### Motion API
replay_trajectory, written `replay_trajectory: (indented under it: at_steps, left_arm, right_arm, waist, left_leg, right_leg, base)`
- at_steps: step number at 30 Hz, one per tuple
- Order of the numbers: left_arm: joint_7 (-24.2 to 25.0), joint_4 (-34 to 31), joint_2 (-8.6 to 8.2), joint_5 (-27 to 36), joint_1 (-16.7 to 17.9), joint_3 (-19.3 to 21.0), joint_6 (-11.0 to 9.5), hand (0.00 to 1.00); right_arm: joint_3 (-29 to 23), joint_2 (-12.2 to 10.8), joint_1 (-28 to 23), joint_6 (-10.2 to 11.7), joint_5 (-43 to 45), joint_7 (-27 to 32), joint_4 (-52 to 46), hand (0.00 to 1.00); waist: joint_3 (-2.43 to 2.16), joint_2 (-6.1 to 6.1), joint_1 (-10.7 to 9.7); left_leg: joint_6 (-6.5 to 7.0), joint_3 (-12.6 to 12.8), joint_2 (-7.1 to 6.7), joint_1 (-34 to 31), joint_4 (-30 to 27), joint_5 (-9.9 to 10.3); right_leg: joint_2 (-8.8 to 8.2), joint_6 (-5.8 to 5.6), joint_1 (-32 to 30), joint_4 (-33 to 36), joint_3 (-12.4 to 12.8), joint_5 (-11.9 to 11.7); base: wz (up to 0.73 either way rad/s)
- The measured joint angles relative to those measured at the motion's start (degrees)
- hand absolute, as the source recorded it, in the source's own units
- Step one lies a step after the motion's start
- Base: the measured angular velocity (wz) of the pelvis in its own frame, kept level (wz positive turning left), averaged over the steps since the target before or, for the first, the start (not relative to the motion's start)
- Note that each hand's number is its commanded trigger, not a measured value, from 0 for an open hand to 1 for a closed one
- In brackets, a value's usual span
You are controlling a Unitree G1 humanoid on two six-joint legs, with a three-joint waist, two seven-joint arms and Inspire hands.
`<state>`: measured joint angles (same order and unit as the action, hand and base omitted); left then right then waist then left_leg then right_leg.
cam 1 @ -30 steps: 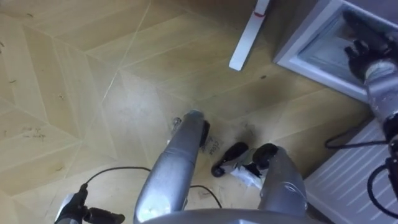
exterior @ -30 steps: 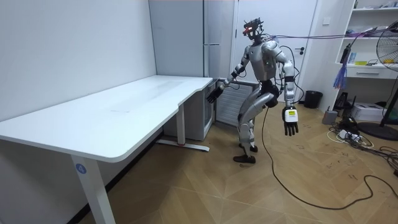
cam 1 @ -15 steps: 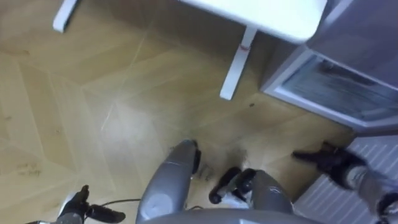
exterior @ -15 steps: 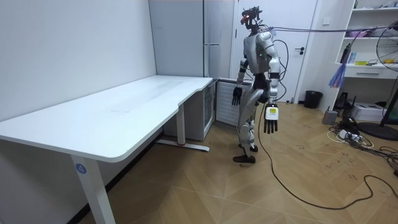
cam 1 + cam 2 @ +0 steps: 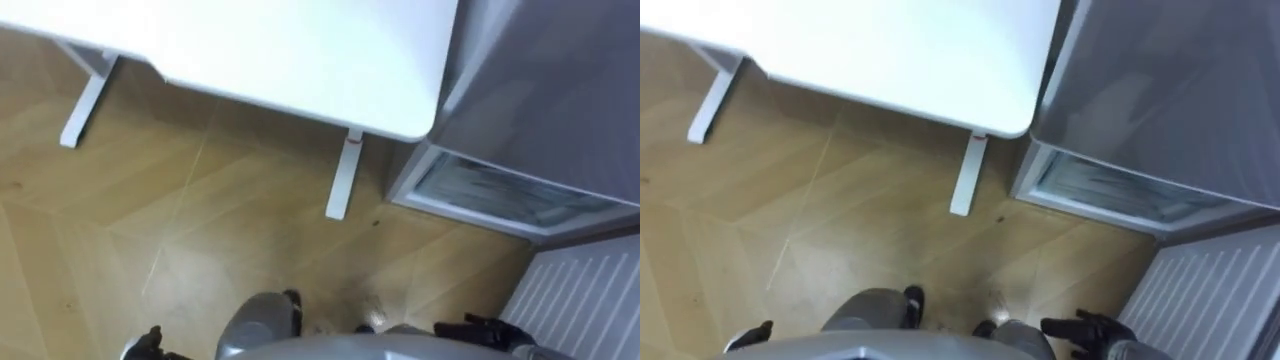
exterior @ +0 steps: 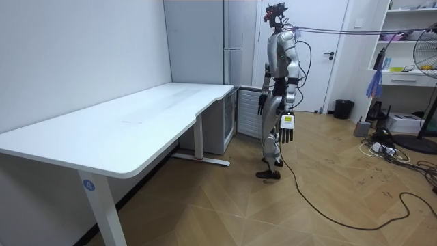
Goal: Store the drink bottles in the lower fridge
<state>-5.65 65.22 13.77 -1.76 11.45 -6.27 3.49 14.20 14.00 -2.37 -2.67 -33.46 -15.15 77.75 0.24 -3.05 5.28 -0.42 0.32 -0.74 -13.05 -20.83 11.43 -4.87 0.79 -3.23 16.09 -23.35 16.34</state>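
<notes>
The grey fridge [image 6: 232,41] stands beside the table's far end. Its lower compartment [image 5: 500,195] is open, and the door's white ribbed inner face [image 5: 590,300] swings out at the lower right. I stand upright on the wooden floor just before it. My right hand [image 5: 490,330] hangs low by my side with straight dark fingers and nothing in it. At the lower left my left hand [image 5: 145,343] hangs the same way, also holding nothing; in the room view the left hand [image 6: 286,130] dangles by my thigh.
The long white table [image 5: 280,50] reaches across ahead of me, its leg [image 5: 340,185] close to the fridge's corner. In the room view a dark bin [image 6: 343,108], a shelf, a fan [image 6: 427,55] and loose cables stand to the room view's right.
I have straightened up from a bend. My right hand has come back from the fridge opening to my side. The eye view has swung up to the table.
</notes>
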Motion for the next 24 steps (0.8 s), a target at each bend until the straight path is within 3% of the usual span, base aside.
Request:
replay_trajectory:
  at_steps: [4, 12, 22, 24]
  left_arm:
    - [-0.41, 0.44, -1.7, -2.49, 0.46, 3.74, 0.32, 0.0]
    - [-1.39, 1.62, -3.87, -5.44, 0.44, 8.47, 0.93, 0.0]
    - [-1.42, 2.43, -4.56, -8.07, 0.66, 13.45, 3.06, 0.0]
    - [-1.45, 2.39, -4.64, -8.0, 0.98, 14.07, 4.0, 0.0]
  right_arm:
    - [-2.18, -1.01, -1.46, 0.03, 0.25, 0.28, -0.01, 0.0]
    - [-5.91, -2.95, -2.79, 0.23, 0.76, 2.0, -0.48, 0.0]
    - [-10.83, -3.53, -3.94, 0.04, 3.82, 1.84, -0.43, 0.0]
    - [-11.01, -3.62, -4.32, -0.23, 3.81, 1.94, -0.45, 0.0]
  waist:
    - [0.14, -0.35, -0.58]
    - [0.54, 0.12, -2.06]
    - [0.45, 0.17, -2.34]
    - [0.11, -0.15, -2.3]
  left_leg:
    - [0.02, 0.64, -0.07, 4.65, 2.33, 0.04]
    - [0.04, 1.6, 0.0, 8.85, 4.72, 0.24]
    - [0.14, 3.26, 0.76, 11.51, 5.49, 0.76]
    - [0.14, 4.33, 0.97, 12.04, 5.47, 0.75]
  right_leg:
    - [0.41, -0.6, 4.48, -3.01, 1.91, -1.04]
    - [1.58, -0.44, 7.88, -5.17, 5.09, -1.9]
    - [2.18, -0.01, 9.33, -5.5, 8.54, -2.15]
    - [2.49, 0.0, 9.33, -5.46, 9.32, -2.15]
  base:
    - [-0.09]
    - [-0.1]
    - [-0.11]
    - [-0.2]
